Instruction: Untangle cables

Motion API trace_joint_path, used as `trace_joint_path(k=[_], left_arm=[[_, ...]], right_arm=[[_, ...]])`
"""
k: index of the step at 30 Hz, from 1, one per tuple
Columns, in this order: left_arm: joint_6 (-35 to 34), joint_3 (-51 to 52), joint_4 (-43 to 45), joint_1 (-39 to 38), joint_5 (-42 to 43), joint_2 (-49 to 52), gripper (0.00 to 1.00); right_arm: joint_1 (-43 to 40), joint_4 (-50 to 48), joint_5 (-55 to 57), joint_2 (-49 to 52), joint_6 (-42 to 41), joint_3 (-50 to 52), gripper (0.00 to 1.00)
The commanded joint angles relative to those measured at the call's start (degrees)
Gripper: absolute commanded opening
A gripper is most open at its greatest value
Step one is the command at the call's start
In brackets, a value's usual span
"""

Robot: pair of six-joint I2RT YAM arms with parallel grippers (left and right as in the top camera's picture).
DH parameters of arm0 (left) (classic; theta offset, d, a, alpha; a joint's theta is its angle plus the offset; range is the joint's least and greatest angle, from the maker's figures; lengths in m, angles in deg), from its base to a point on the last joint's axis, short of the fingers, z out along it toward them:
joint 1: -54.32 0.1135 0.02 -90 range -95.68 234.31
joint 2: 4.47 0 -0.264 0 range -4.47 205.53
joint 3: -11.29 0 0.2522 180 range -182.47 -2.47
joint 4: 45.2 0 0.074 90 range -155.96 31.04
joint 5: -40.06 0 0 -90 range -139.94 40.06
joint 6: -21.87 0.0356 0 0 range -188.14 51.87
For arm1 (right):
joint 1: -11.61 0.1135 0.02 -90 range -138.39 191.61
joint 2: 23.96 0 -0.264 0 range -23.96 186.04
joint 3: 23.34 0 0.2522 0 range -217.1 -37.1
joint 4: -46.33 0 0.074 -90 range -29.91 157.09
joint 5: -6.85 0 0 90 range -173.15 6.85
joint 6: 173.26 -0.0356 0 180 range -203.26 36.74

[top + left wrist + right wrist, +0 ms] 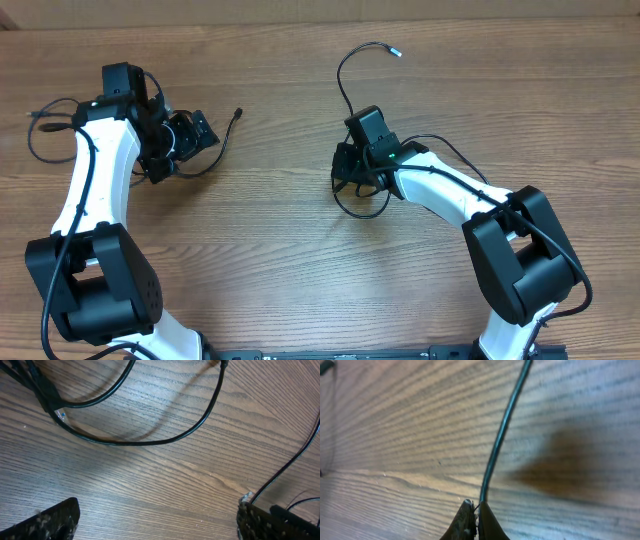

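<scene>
Cable (502,435) — far end off-frame

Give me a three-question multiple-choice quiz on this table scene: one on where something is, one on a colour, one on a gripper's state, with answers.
1. Where is the plug tip of the right-hand cable?
A. Beyond the right gripper, at the top of the overhead view.
B. Under the left arm.
C. Between the two grippers.
2. What colour are the cables?
A. White.
B. Black.
C. Red.
3. How is the right gripper?
A. Wide open.
B. Shut on nothing.
C. Shut on a cable.
Answers: 1 A, the overhead view shows it past the gripper; 2 B, every view shows dark cords; 3 B, the right wrist view shows the cable beyond the closed jaws.
</scene>
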Motion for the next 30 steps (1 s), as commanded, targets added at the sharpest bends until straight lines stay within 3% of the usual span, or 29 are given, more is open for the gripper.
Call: trace_joint_path(k=[1,5,8,18,21,22,23,30], left_arm=[[1.09,0.48,-0.15,-0.02,0.46,0.26,1.00],[1.07,0.48,-0.13,-0.02,0.46,0.26,1.00],[1.07,0.48,-0.13,-0.02,0.46,0.26,1.00],[1.09,0.48,-0.15,-0.02,0.46,0.26,1.00],[1.09,0.48,-0.15,-0.02,0.46,0.26,1.00],[1.07,0.48,-0.13,-0.02,0.46,0.26,1.00],[1.07,0.48,-0.13,-0.02,0.46,0.26,1.00],[1.09,0.48,-0.15,-0.02,0.46,0.26,0.99]], right_arm=[[-0.07,2.60,-2.75,0.28,-3.06,-0.70,0.04],[0.44,8.79,-5.79,0.31,-6.54,-0.70,0.04],[1.29,10.82,-7.26,0.28,-6.73,-0.70,0.15],[6.40,10.99,-8.96,0.31,-6.86,-0.70,0.15],[6.71,9.27,-8.83,0.28,-6.80,-0.70,0.23],[6.54,8.68,-8.04,0.31,-6.49,-0.70,0.09],[6.16,7.96,-6.82,0.28,-6.47,-0.70,0.04],[2.60,3.08,-3.93,0.31,-7.10,-0.70,0.04]])
